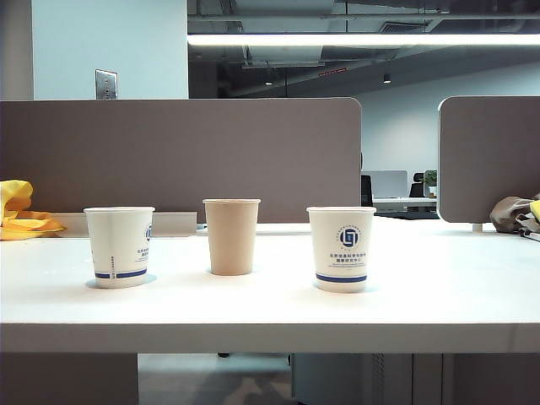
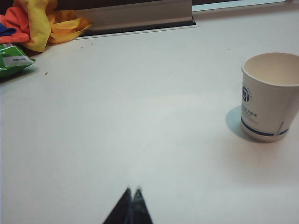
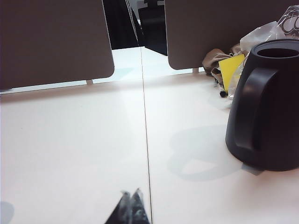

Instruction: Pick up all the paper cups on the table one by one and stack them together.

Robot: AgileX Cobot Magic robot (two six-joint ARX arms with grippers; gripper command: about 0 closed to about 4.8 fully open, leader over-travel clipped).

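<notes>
standing apart in a row on the table (image 1: pixel 439 295): three paper cups (image 1: pixel 231 236).
left gripper (image 2: pixel 131 190) and right gripper (image 3: pixel 131 192) hover pinched closed, empty.

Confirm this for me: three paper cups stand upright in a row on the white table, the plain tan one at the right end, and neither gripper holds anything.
Not quite. The tan cup stands in the middle, between the two white cups, as the exterior view shows. All stand upright on the table; the left gripper and right gripper hold nothing.

three paper cups (image 1: pixel 231 237) in a row on table (image 1: pixel 270 316), partition (image 1: pixel 180 156) behind
</notes>
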